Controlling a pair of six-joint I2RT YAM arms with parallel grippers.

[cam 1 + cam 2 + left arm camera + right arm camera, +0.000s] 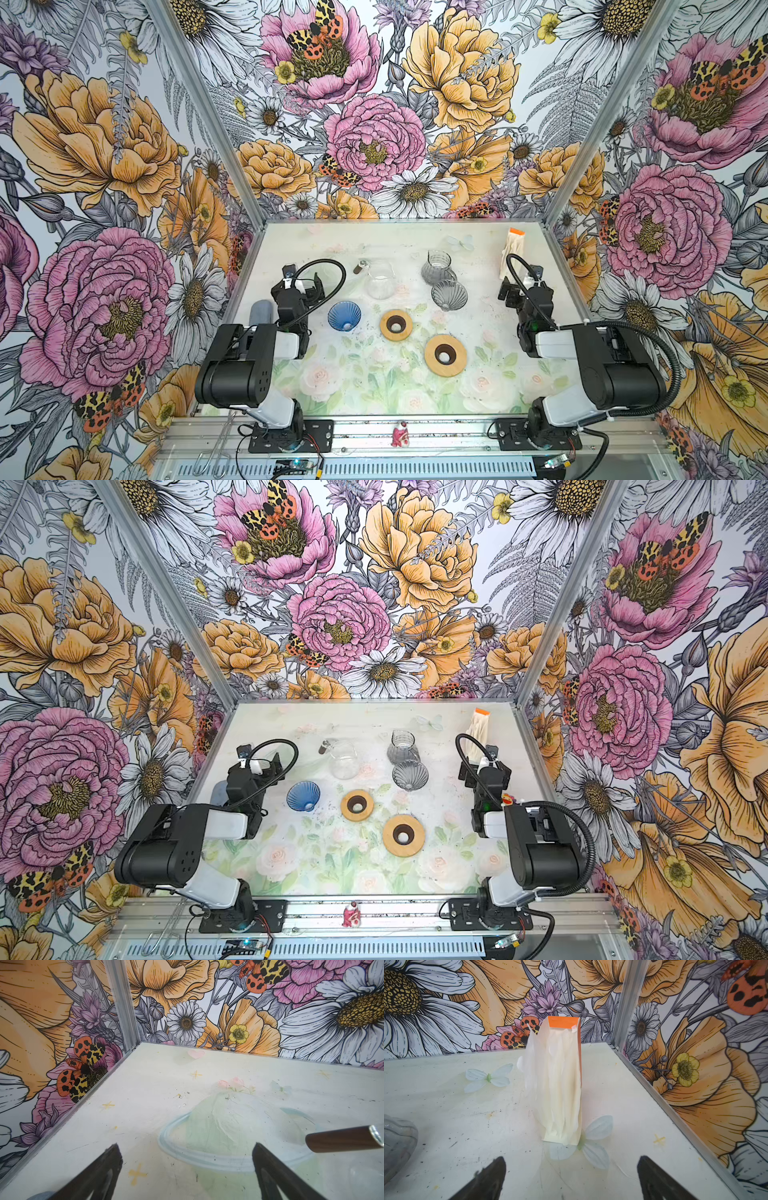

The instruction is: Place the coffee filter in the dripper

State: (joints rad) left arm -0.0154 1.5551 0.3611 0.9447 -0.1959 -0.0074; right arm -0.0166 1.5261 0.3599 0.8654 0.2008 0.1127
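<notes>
Step in hand, as judged: fetching one filter, with nothing picked up yet. The filter pack (pixel 558 1084), a stack of pale papers under an orange top, stands upright at the far right of the table (pixel 482 316), close to the right wall. The right gripper (pixel 571 1157) faces it squarely from near by, fingers spread wide and empty, with clear table between the tips and the pack. The left gripper (pixel 186 1145) is likewise spread and empty, pointed at the far left corner, with the jug handle (pixel 342 1139) just beside it. Two candidate receivers stand in mid-table: a blue dripper (pixel 344 316) and a grey dripper (pixel 449 294), both apparently upright. Which is intended cannot be told. Recommendation: go for the loose, fanned edges on the open face of the pack rather than its body, and close on a single sheet only. The paper looks thin and prone to creasing, so a light pinch near the rim is advised. Draw the sheet out slowly, since the tall, narrow pack looks liable to topple. The chosen dripper will likely need to be steadied by the left gripper before the filter is seated.
</notes>
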